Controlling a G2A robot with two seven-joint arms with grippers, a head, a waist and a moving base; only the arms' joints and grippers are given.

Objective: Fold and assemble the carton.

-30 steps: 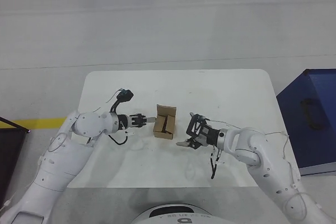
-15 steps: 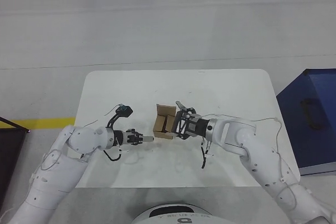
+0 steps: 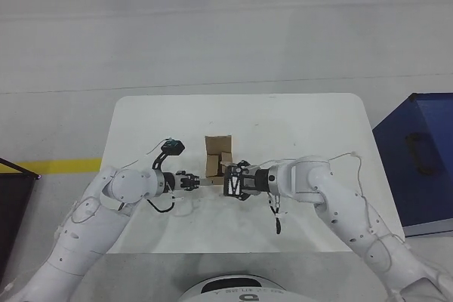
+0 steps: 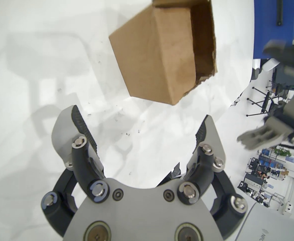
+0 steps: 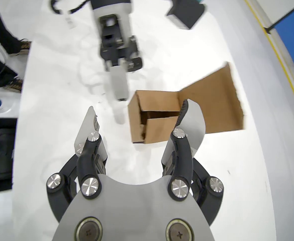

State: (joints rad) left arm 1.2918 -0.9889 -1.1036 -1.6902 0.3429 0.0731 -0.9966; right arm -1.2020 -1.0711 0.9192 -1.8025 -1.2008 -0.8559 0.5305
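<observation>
As I checked the feeds, the small brown cardboard carton [image 3: 217, 156] sat near the middle of the white round-cornered table [image 3: 309, 128], a little toward the robot's left. From the top camera its long axis ran from the near side of the table to the far side. Its one large lid flap [image 5: 215, 101] was spread open and pointed at the far edge. The boxy body [image 5: 159, 129] lay on the near side, with smaller flaps partly folded in and a dark gap between them.

The left gripper [image 4: 139, 116] had its fingers spread wide with nothing between them. It was aimed across the table at one corner of the carton and stood apart from it. The right gripper [image 5: 138, 107] was likewise spread wide and empty. One of its fingers [image 5: 190, 116] crossed in front of the carton's body in the right wrist camera, and I could not tell whether it touched the cardboard.

In the top camera both grippers lay just on the near side of the carton, their tips facing each other and close together. A blue bin [image 3: 430, 166] stood off the table on the robot's right.
</observation>
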